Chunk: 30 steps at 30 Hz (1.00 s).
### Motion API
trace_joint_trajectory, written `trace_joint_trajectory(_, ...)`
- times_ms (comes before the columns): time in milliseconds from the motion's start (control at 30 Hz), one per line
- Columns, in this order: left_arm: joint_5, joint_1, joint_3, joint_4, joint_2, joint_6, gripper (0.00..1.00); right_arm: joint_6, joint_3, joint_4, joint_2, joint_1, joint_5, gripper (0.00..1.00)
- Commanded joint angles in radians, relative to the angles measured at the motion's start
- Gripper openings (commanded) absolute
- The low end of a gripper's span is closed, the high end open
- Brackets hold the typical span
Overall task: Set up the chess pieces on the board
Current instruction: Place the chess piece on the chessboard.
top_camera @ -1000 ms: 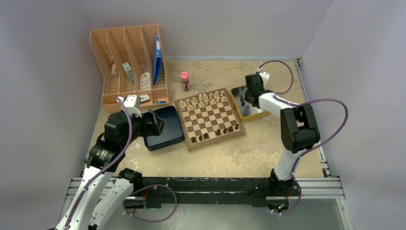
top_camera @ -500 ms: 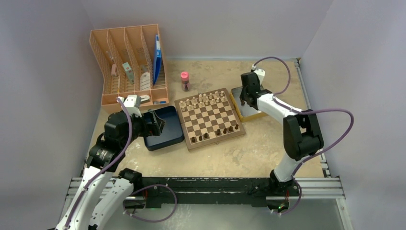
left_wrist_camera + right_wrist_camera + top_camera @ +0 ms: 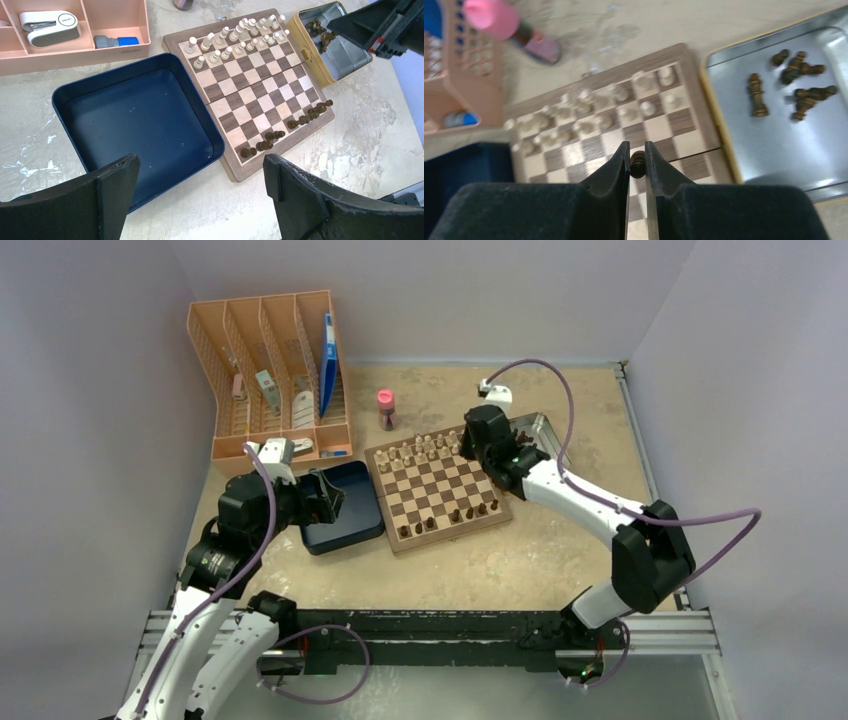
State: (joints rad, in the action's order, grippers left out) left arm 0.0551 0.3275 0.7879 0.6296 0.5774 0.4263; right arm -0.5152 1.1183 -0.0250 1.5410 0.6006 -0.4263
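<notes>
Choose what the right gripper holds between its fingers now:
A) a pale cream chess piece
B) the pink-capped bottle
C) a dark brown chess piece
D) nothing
C: in the right wrist view, the right gripper is shut on a small dark brown chess piece, above the board.

The middle ranks of the board (image 3: 252,95) are lying bare, leaving a hand room to come down. Pale pieces (image 3: 235,36) are crowding its two far rows, and chess pieces (image 3: 292,123) are lining part of the near row. The blue box (image 3: 130,115) is sitting just beside its left edge, the tin tray (image 3: 345,55) by its right. The right hand (image 3: 637,150), pinching a dark piece (image 3: 637,164), is hanging over the board's right side.
</notes>
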Motion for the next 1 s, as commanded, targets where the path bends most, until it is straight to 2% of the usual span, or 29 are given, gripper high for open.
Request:
trace_joint_trajectory(0, -0.015, -0.007, 0.003, -0.046, -0.007, -0.007, 0.95, -0.009, -0.049, 0.100, -0.045, 0.078, 0.024, 0.16)
trace_joint_trajectory(333, -0.053, -0.007, 0.002, -0.040, -0.044, 0.002, 0.95, -0.038, -0.022, 0.143, 0.085, 0.285, 0.045, 0.16)
trace_joint_trajectory(533, -0.054, -0.007, 0.003, -0.039, -0.050, 0.003, 0.95, -0.050, 0.044, 0.108, 0.188, 0.392, 0.019, 0.16)
trace_joint_trajectory(967, -0.053, -0.007, 0.004, -0.038, -0.052, 0.005, 0.95, -0.075, 0.053, 0.089, 0.235, 0.458, 0.005, 0.16)
